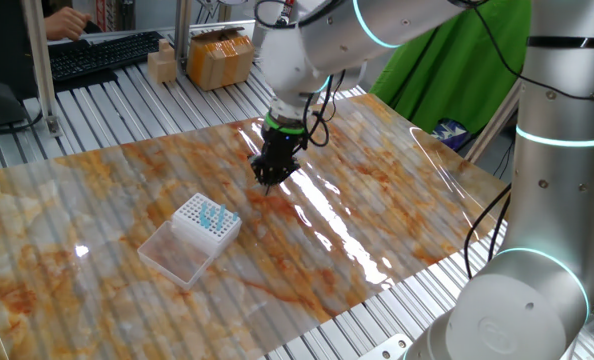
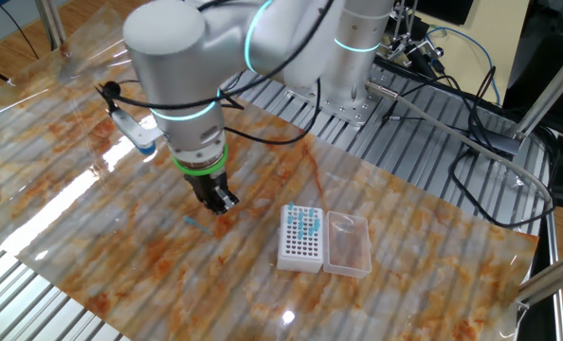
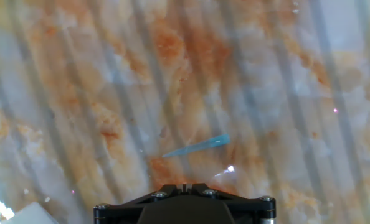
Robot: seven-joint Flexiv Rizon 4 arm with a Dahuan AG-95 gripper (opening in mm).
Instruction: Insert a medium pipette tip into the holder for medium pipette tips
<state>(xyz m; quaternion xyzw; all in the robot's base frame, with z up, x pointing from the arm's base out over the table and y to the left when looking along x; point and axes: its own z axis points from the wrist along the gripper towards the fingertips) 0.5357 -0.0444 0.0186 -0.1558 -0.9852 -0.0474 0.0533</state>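
Your gripper [image 1: 270, 180] sits just above the centre of one fixed view, pointing straight down at the marbled orange-and-white sheet [image 1: 377, 190] that covers the table. Its fingers are pressed together with nothing between them. In the other fixed view you find the same gripper [image 2: 222, 203] left of centre, its dark tips low over the sheet.

The medium pipette tip [image 3: 196, 147] is not in the gripper. In the hand view it lies flat on the sheet near the middle of the frame, a thin pale blue sliver running from lower left to upper right, wider end toward the right. It sits just above the black edge of the gripper body, which fills the bottom centre of that view; the closed fingertips show there too. In the other fixed view you can pick out the tip [image 2: 197, 224] as a faint blue streak on the sheet, just below and left of the closed fingers; whether it touches them you cannot tell.

The holder for medium pipette tips [image 1: 205, 222] stands in the lower left of one fixed view, well apart from the gripper, a white block with a grid of holes and a cluster of teal tips [image 1: 215, 214] standing in it. Its clear lid [image 1: 174, 253] lies open against its lower-left side.
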